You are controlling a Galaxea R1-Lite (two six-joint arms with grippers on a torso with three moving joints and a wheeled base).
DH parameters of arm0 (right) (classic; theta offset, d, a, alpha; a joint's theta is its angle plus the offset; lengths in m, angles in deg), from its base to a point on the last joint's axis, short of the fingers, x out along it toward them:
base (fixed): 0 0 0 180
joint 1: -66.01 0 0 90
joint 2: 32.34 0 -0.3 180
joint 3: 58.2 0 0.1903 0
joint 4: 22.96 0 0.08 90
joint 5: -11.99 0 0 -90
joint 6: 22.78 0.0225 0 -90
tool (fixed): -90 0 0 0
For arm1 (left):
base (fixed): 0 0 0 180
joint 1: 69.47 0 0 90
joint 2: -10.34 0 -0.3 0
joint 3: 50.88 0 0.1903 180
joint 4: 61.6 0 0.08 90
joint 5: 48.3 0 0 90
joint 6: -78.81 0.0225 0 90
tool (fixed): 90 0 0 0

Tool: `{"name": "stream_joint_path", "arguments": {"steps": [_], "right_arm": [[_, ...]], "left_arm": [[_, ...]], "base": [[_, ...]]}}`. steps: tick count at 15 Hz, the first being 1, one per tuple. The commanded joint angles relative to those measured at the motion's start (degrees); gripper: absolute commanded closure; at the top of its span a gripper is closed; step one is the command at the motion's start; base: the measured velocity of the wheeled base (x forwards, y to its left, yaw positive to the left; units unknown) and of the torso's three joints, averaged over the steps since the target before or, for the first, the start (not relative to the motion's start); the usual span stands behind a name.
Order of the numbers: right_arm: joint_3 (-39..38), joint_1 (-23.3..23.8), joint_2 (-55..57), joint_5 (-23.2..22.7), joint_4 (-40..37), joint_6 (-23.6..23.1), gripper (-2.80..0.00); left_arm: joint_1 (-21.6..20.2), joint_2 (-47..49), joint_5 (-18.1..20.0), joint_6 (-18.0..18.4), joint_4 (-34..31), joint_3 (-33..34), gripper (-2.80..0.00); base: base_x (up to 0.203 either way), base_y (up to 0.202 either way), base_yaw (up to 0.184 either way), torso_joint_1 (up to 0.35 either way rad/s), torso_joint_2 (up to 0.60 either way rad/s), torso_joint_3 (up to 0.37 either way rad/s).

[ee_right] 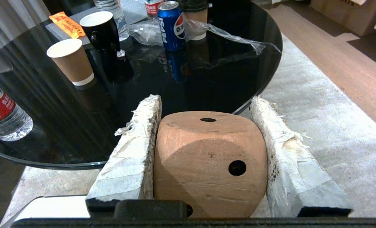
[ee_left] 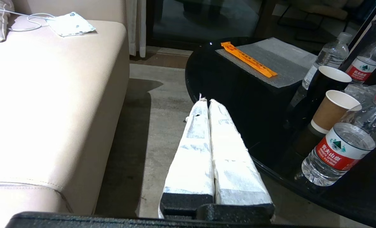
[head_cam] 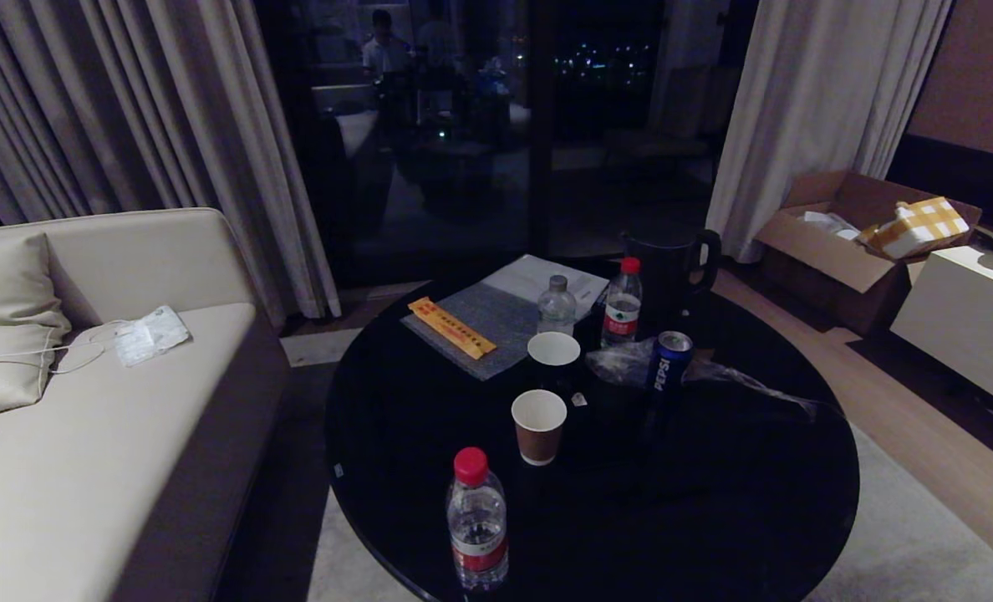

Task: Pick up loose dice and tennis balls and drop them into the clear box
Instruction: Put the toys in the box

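Observation:
A tan wooden die (ee_right: 207,158) with dark pips sits between the taped fingers of my right gripper (ee_right: 205,98), which is shut on it. The gripper holds it just off the near edge of a round black glass table (ee_right: 226,79), above the carpet. My left gripper (ee_left: 207,100) is shut with nothing in it, hanging over the carpet between the sofa and the table edge. Neither arm shows in the head view. The tennis balls and the clear box are out of view.
The black table (head_cam: 714,502) carries a water bottle (head_cam: 477,530) near its front edge, a brown paper cup (head_cam: 538,425), a black cup (head_cam: 553,358), a Pepsi can (head_cam: 669,359), a plastic bag (ee_right: 226,33) and further bottles. A beige sofa (head_cam: 87,468) stands left, a cardboard box (head_cam: 847,238) back right.

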Motion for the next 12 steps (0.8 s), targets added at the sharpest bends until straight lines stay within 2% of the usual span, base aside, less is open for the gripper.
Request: {"name": "stream_joint_path", "arguments": {"steps": [1,6,12], "right_arm": [[0.00,-0.02,0.10,0.02,-0.03,0.01,0.00],[0.00,-0.02,0.07,0.02,-0.03,0.01,0.00],[0.00,-0.02,0.10,0.02,-0.03,0.01,0.00]], "left_arm": [[0.00,0.00,-0.04,-0.06,-0.02,0.09,0.00],[0.00,0.02,-0.04,-0.24,-0.02,0.09,0.00],[0.00,0.05,-0.04,-0.24,-0.02,0.09,0.00]], "base": [[0.000,0.000,0.000,0.002,0.01,0.027],[-0.016,0.000,0.000,0.000,0.00,0.000],[-0.182,0.000,-0.001,0.002,0.00,0.003]]}}
